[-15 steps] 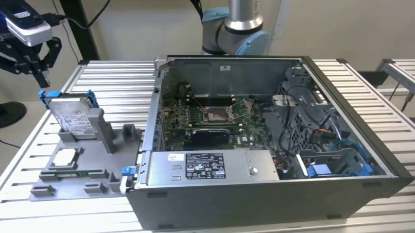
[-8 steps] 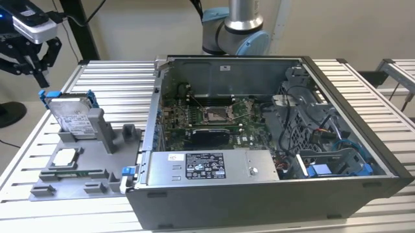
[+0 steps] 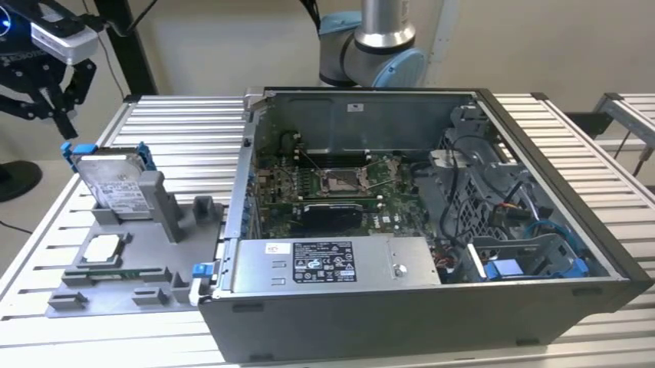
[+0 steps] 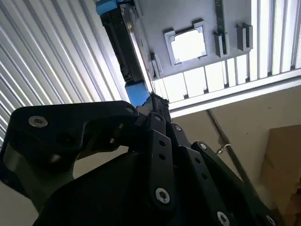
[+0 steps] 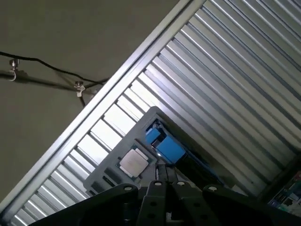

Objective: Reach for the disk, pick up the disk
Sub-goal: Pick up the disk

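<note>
The disk (image 3: 115, 184) is a silver drive with a white label and blue rails. It stands tilted on edge in a grey holder (image 3: 153, 230) at the exterior view's left. My black gripper (image 3: 64, 123) hangs just above the disk's upper left corner, by the blue rail, with a small gap between them. Its fingers look pressed together with nothing between them. In the second wrist view the disk (image 4: 124, 47) runs edge-on just beyond the gripper (image 4: 155, 101). In the first wrist view the disk's blue rail (image 5: 164, 147) lies right past the gripper (image 5: 164, 173).
A small square silver chip (image 3: 103, 249) lies in the holder in front of the disk, also seen as the chip (image 4: 188, 44) and the chip (image 5: 133, 162). An open computer case (image 3: 409, 307) stands to the exterior view's right. Everything rests on a ribbed metal table (image 3: 174, 123).
</note>
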You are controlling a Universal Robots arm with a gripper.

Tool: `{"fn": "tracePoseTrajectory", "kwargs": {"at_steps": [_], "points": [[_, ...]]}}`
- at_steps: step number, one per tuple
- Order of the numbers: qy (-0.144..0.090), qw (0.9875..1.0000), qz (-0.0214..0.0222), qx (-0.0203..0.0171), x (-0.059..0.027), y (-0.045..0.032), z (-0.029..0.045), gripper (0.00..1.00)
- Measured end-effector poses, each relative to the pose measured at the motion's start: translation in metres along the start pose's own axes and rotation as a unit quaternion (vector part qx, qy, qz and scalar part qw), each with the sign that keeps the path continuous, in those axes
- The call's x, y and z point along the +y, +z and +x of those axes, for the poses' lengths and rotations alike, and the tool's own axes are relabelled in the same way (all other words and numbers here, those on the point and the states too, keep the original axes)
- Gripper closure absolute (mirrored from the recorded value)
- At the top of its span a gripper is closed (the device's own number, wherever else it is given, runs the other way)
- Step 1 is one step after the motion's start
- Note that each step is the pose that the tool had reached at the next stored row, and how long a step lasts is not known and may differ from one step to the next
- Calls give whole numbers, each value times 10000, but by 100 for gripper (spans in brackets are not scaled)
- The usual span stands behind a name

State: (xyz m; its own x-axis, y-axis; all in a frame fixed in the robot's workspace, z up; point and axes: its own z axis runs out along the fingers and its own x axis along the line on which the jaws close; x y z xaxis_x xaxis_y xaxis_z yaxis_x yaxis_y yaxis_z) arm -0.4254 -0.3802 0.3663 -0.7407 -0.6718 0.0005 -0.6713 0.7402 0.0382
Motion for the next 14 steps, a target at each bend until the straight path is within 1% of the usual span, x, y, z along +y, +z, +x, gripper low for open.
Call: {"fn": "tracePoseTrajectory", "kwargs": {"at_steps": [2,4,7,9,11,13,14], "points": [[-180,9998,0,7,0,0,0,100],[-363,9993,0,14,0,0,0,100],[-634,9980,0,24,0,0,0,100],[-817,9967,1,31,0,0,0,100],[-996,9950,1,38,0,0,0,100],[-1182,9930,1,45,0,0,0,100],[-1285,9917,1,49,0,0,0,100]]}}
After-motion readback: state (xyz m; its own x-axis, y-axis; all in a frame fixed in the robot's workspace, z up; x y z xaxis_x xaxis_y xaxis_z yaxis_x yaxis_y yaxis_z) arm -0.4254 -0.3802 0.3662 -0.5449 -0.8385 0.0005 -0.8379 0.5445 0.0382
